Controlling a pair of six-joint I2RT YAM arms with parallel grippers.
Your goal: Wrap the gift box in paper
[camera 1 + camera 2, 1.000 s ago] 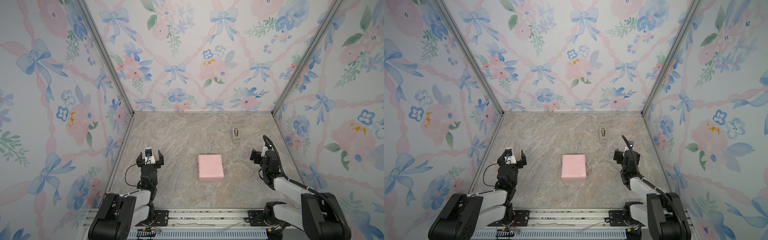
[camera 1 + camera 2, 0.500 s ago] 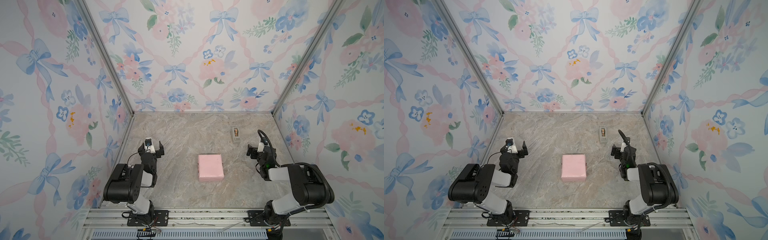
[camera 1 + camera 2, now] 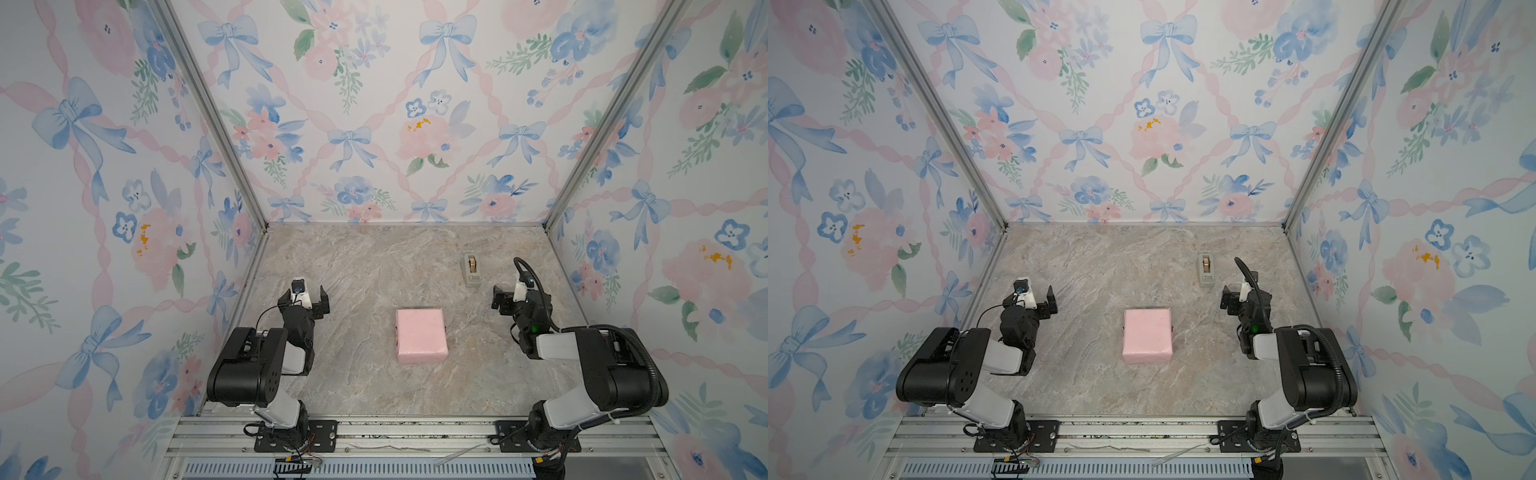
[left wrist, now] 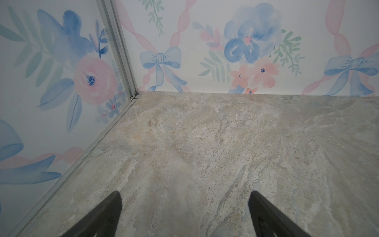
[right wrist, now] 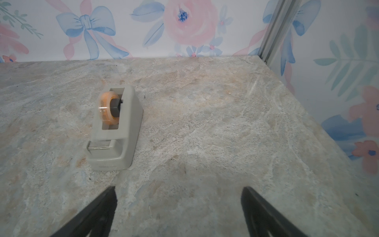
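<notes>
Saw bare table (image 3: 357, 266) all round the pink wrapped gift box (image 3: 421, 336) in the middle, with wide gaps on both sides. Found just one small thing in the way: a tape dispenser (image 3: 471, 270) near the right gripper (image 5: 178, 188). Met tall walls (image 3: 374, 124) on three sides.

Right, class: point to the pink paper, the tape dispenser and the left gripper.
pink paper (image 3: 420, 334): in a top view, on its upward face.
tape dispenser (image 5: 129, 123): right wrist view, grey side wall.
left gripper (image 4: 185, 194): left wrist view, midway between its open fingertips.
</notes>
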